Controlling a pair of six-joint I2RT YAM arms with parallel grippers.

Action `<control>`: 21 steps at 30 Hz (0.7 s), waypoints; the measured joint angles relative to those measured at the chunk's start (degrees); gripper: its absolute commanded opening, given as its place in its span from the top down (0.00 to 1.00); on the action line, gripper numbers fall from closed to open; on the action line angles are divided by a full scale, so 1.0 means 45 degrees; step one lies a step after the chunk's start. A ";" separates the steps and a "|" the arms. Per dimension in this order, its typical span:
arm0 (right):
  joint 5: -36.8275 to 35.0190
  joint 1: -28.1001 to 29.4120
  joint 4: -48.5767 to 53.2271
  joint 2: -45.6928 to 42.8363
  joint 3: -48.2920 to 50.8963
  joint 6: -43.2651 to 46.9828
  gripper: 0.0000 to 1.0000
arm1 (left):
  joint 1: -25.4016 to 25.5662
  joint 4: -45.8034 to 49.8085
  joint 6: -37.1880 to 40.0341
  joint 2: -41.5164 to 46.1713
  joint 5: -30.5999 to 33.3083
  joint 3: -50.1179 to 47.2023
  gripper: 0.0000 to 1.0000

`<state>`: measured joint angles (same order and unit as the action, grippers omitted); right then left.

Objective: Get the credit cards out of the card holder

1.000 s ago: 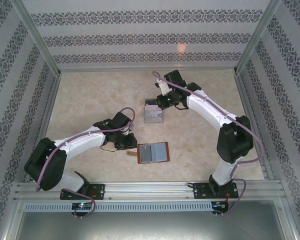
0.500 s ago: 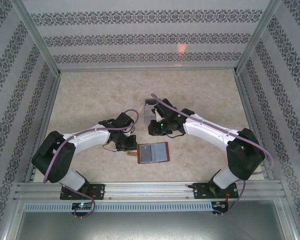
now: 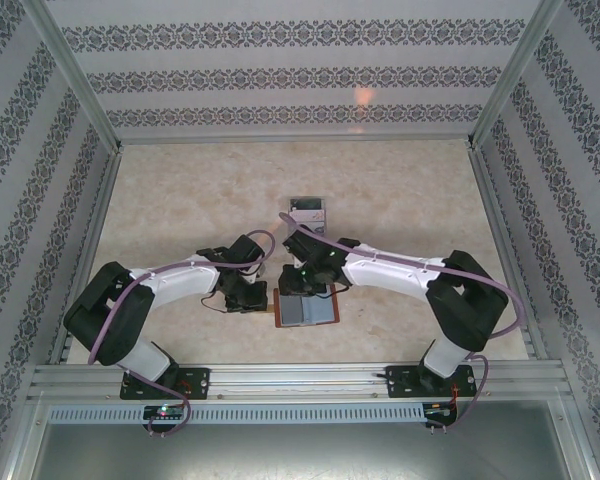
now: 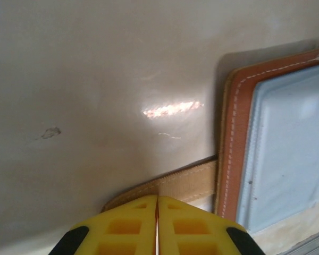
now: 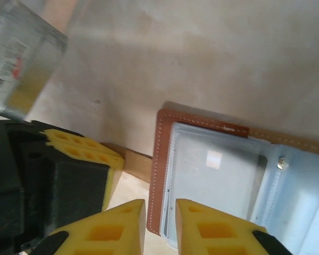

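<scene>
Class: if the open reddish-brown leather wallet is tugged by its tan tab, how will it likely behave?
The reddish-brown leather bifold wallet lies open and flat, so it would probably slide, not tip. Its tan strap tab curves, so it likely flexes before the wallet follows. Its thin stitched edge suggests little weight.

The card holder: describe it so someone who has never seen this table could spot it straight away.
On the beige table, look at the middle, toward the near edge. The card holder lies open and flat there, with a reddish-brown leather border, grey-blue pockets and a small tan tab on its left. Unlike the clear box farther back, it is opaque leather.
</scene>
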<state>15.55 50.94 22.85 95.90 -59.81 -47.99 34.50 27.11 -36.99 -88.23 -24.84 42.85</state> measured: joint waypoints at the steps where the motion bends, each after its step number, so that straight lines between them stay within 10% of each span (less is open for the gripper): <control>1: -0.0005 0.0078 -0.0010 0.0141 0.0010 -0.0073 0.74 | 0.0000 -0.0029 0.0005 -0.0005 0.0000 0.0000 0.92; 21: -0.0884 0.0801 0.0291 0.1297 -0.0175 -0.0685 0.49 | -0.0010 -0.0117 0.0238 0.0019 -0.0039 -0.0068 0.92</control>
<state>11.57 54.54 24.16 101.73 -60.60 -51.07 34.46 26.59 -35.92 -88.14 -25.02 42.54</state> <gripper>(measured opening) 0.490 0.078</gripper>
